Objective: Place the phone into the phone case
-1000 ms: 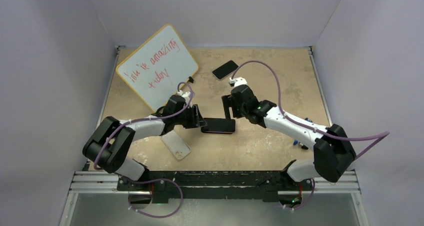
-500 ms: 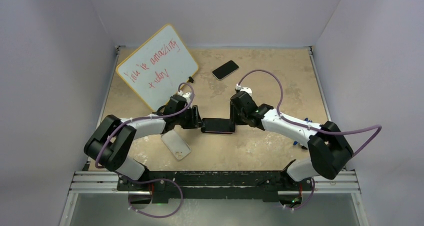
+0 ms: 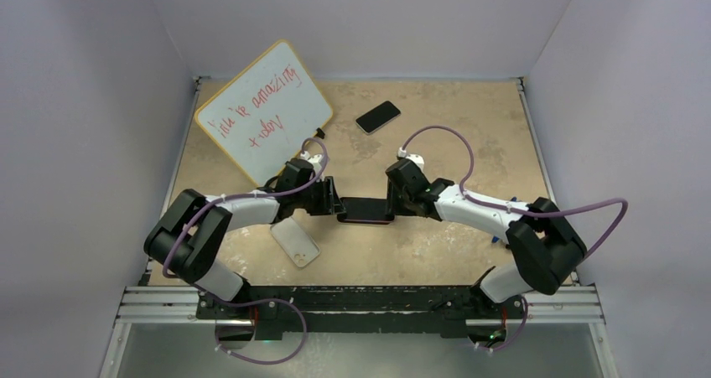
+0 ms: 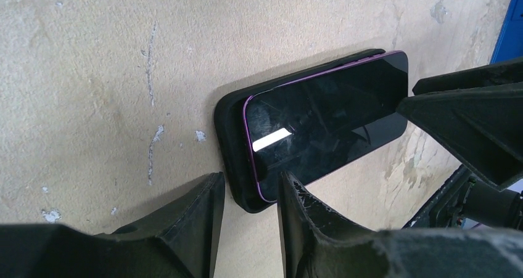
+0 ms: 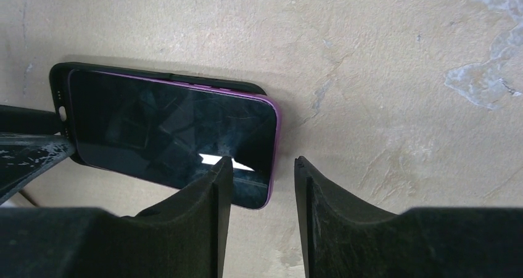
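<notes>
The phone (image 3: 365, 209), dark-screened with a purple rim, lies face up in a black case (image 4: 231, 136) at mid-table. In the left wrist view the phone (image 4: 327, 124) has its near corner between the jaws of my left gripper (image 4: 250, 176). They stand part open, one fingertip (image 4: 290, 188) over the screen and the other beside the case. My right gripper (image 5: 263, 161) straddles the phone's (image 5: 166, 130) other end, jaws part open. One of its fingers is over the glass, the other off the rim. A translucent whitish phone case (image 3: 295, 242) lies apart, by my left forearm.
A yellow-framed whiteboard (image 3: 264, 110) with red writing lies at the back left. A second dark phone (image 3: 377, 116) rests at the back centre. Small blue items (image 3: 506, 239) sit beside my right arm. White walls enclose the table.
My right gripper has come down onto the phone's right end, and its jaws have narrowed. The left gripper and the phone have hardly moved.
</notes>
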